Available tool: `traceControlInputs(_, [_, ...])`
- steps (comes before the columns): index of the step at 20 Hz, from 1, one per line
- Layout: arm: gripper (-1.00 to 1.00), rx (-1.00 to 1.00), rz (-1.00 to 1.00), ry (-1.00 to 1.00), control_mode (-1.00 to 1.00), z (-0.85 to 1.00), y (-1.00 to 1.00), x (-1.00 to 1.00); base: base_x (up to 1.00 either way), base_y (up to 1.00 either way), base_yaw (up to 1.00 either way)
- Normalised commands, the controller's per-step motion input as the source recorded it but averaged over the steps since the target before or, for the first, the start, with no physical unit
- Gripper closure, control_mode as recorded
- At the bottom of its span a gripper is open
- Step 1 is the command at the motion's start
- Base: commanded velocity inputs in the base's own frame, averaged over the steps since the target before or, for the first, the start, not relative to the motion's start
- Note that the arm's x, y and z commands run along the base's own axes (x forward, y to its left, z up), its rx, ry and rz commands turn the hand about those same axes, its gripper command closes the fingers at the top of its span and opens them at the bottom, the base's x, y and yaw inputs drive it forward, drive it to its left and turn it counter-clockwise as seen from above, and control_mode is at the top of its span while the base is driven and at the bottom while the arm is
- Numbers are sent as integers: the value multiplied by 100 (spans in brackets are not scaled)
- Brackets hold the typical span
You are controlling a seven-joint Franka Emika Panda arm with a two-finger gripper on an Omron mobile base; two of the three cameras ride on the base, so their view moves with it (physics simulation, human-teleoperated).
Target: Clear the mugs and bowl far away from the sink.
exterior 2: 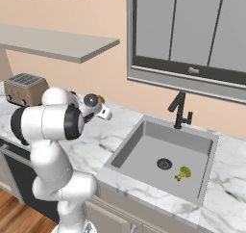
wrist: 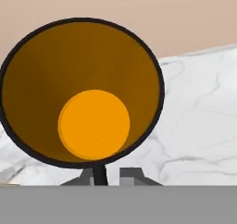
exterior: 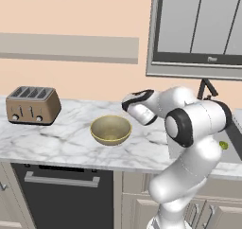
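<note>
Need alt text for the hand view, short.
Close-up straight into a black mug with an orange inside, its handle pinched between the gripper fingertips at the bottom of the picture. Behind it, a white marble counter and a plain beige wall.

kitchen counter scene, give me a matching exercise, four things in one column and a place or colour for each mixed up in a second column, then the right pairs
Things:
1. bowl
2. toaster
3. mug
4. faucet

Descriptions:
A. black, standing at the back edge of the sink
B. black rim, orange inside, its handle between the fingers of the tool
C. tan, on the marble counter in front of the arm
D. brown, at the far left of the counter

Pairs: 1-C, 2-D, 3-B, 4-A
</note>
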Motion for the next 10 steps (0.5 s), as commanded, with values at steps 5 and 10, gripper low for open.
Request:
traceControlInputs(5, [100,1,0,2,-100,51,-43,-57,0,0,0])
traceControlInputs(10, [100,-9,0,6,-100,92,-42,-43,0,0,0])
